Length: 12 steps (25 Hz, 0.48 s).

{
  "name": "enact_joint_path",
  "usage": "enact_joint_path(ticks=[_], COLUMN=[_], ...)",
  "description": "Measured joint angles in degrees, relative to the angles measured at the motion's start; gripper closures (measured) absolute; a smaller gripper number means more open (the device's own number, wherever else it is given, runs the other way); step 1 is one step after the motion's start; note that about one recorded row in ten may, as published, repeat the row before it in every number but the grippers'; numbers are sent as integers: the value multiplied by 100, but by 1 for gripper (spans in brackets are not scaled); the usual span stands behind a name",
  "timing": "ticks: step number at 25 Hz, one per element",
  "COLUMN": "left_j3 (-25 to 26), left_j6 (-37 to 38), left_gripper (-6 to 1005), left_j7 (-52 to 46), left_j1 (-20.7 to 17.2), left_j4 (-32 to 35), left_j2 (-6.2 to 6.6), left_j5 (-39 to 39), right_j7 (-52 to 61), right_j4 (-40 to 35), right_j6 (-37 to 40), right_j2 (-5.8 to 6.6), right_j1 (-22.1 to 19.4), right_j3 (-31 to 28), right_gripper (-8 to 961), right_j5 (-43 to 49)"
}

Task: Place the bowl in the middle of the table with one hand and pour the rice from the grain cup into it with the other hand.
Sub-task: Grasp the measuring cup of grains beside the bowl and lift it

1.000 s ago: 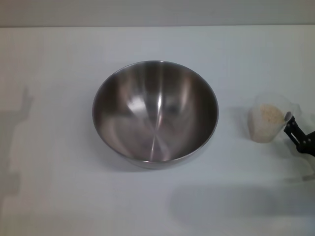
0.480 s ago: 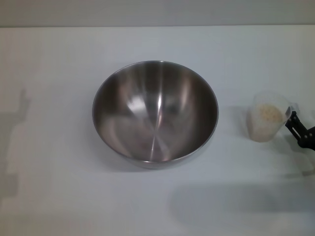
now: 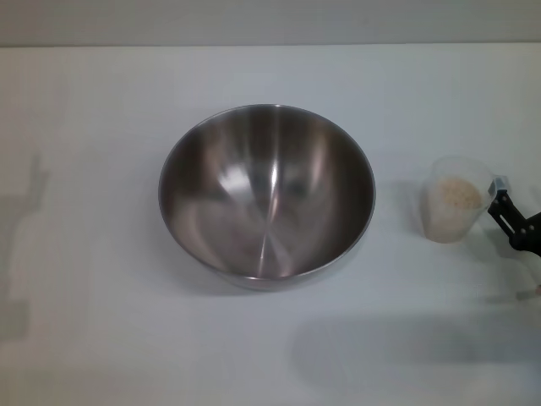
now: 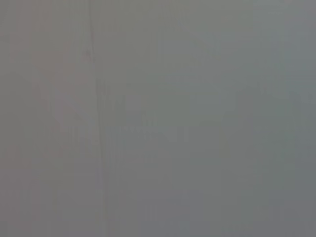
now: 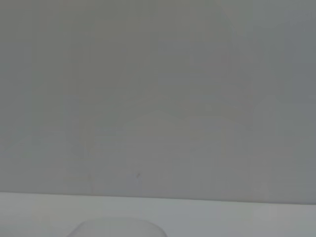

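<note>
The bowl is already sitting mid-table, empty. The cup, holding the rice, is standing upright beside it; the right gripper is touching it, grip unclear. Pouring remains.

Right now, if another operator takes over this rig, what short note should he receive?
Right hand: at the table's right edge, touching the grain cup; grip not visible.
Left hand: not in view.
Bowl: upright and empty in the middle of the table.
Grain cup stands upright right of the bowl, apart from it, with the rice inside.
Done: bowl placed.
Left: lift the cup and pour the rice into the bowl.
</note>
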<state>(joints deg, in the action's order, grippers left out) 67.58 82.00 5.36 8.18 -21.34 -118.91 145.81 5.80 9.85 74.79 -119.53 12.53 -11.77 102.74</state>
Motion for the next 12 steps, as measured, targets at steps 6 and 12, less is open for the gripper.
enact_joint_path(ticks=[6,12], left_j3=[1,-24], left_j6=[0,0], left_gripper=[186,186], left_j7=[0,0], left_j1=[16,40], left_j4=[27,51], left_j2=[0,0], left_j5=[0,0], right_j7=[0,0], right_j4=[0,-1], right_j6=[15,18], right_j2=[-1,-15], right_j1=[4,4], right_j3=[16,34], right_gripper=[148,280], right_j5=[4,10])
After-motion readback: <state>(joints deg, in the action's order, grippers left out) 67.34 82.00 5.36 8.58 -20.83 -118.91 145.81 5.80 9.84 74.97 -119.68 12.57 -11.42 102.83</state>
